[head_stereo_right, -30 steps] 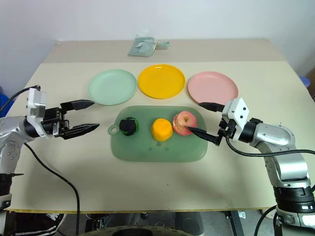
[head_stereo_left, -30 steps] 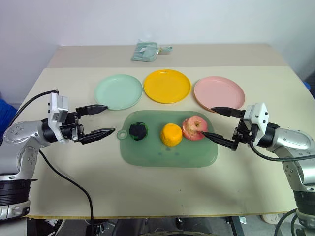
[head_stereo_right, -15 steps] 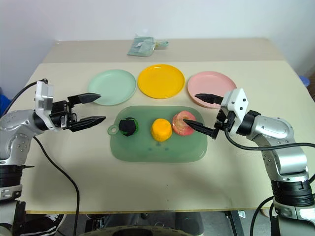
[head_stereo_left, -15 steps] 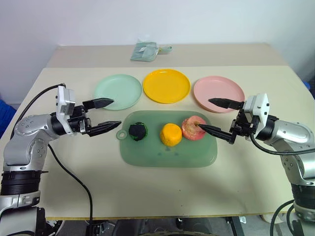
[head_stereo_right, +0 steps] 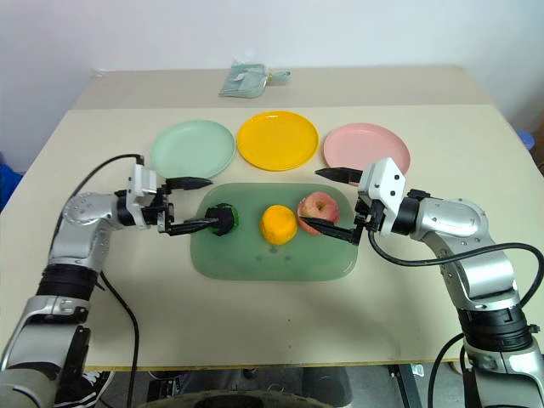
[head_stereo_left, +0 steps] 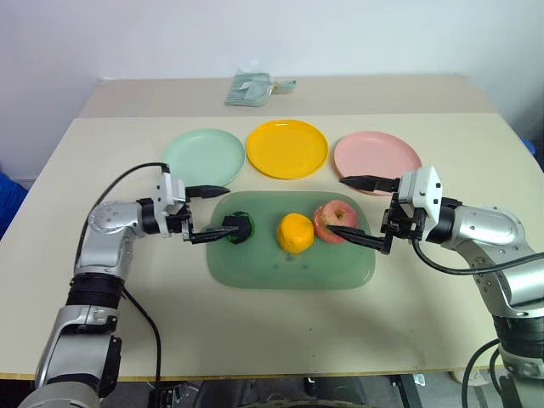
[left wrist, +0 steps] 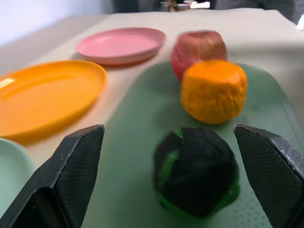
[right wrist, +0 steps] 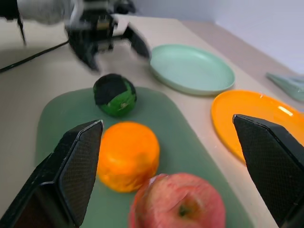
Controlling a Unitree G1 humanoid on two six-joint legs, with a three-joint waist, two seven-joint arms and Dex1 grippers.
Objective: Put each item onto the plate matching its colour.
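Surface (head_stereo_left: pixel 127 340) is a big pale tan tabletop w/ everything on it. Next biggest is a see-through green plastic cutting board (head_stereo_left: pixel 289 272), lying flat in the middle, w/ 3 foods in a row on it. They sit there prob. as the start spot, so each one can be picked up & moved.

Behind the board, 3 round flat plastic plates wait in a line, all bare: pale mint green plate (head_stereo_left: pixel 204 156) on the left, bright yellow plate (head_stereo_left: pixel 287 148) in the middle, salmon pink plate (head_stereo_left: pixel 376 155) on the right. A small green-grey dustpan-like thing (head_stereo_left: pixel 253 87) lies far back, well apart.

Foods on the board: red-pink apple w/ pale streaks (head_stereo_left: pixel 335 222) at the right end, round orange fruit (head_stereo_left: pixel 295 233) in the middle, dark green-black lumpy veg (head_stereo_left: pixel 239 227) at the left end. None is on a plate yet.

Left gripper (head_stereo_left: pixel 212 213) is spread wide, pointing sideways at the dark veg, one finger tip touching or almost touching it, the other up behind. It holds nothing. I think it comes in low & level so the fingers can go round the veg.

Right gripper (head_stereo_left: pixel 353 211) is wide apart too, one finger over the apple, the other up behind, not round it yet. Looks set to grab it for the pink plate just behind.
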